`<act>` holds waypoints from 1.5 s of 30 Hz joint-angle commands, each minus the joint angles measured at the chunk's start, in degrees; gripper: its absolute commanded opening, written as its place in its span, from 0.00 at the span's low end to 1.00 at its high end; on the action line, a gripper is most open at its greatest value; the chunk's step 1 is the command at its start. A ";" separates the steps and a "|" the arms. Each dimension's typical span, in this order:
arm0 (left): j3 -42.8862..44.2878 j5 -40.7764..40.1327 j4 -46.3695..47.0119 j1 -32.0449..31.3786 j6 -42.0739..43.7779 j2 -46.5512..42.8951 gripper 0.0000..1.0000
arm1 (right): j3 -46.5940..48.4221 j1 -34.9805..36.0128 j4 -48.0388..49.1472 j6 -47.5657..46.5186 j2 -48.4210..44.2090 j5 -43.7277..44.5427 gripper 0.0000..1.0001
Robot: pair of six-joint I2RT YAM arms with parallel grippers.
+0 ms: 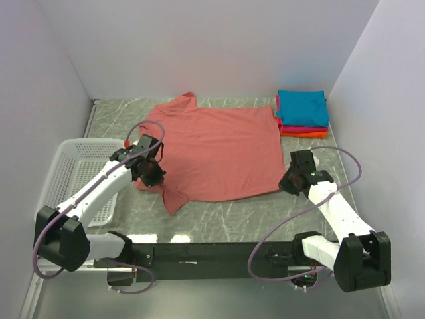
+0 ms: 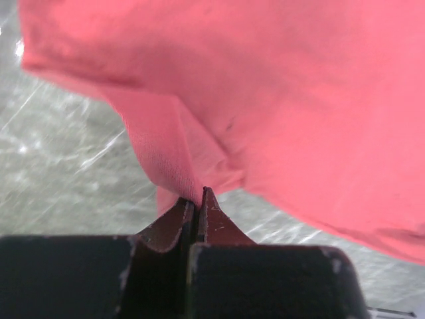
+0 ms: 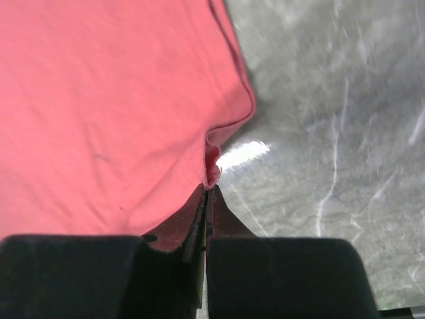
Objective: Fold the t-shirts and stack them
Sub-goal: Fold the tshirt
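**Salmon t-shirt gripped at its left edge and its near right corner**

The salmon t-shirt (image 1: 212, 149) is shown spread across the middle of the grey marbled table (image 1: 232, 219). One sleeve is directed toward the far wall and the other toward the arm bases.

The left gripper (image 1: 151, 173) is placed at the shirt's left edge, just above the near sleeve. In the left wrist view its jaws are seen pressed together on a raised fold of the salmon cloth, and the fabric is pulled up from the tabletop at that point.

The right gripper (image 1: 288, 182) is set at the near right corner of the shirt. In the right wrist view its jaws are likewise closed, and a small tuck of the seamed edge is pinched between the tips. Bare table is seen to the right of it.

At the far right corner of the table, three folded shirts are stacked. The teal-blue t-shirt (image 1: 302, 107) lies on top, the magenta-pink t-shirt (image 1: 299, 127) beneath it and the orange t-shirt (image 1: 304, 134) at the bottom. The stack lies just beside the salmon shirt's far right corner; whether the two touch cannot be told.

A white mesh basket (image 1: 73, 176) is seen at the left edge of the table, beside the left arm.
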 commanded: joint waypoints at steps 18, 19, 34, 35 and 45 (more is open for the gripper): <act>18.23 7.17 11.15 11.70 4.66 13.28 0.01 | 18.85 -0.30 -2.21 -6.74 12.76 3.89 0.00; 19.28 7.26 11.32 11.79 4.83 13.90 0.01 | 20.25 -0.39 -2.65 -6.75 13.38 4.25 0.00; 29.30 1.99 10.62 12.84 5.19 24.36 0.01 | 27.56 -2.06 -1.52 -8.33 20.68 7.58 0.00; 29.57 2.34 10.97 13.11 5.27 25.41 0.01 | 27.65 -2.06 -0.73 -8.68 20.77 7.76 0.00; 35.98 0.94 10.88 13.46 5.63 32.09 0.01 | 32.30 -2.24 3.58 -10.79 28.32 5.83 0.00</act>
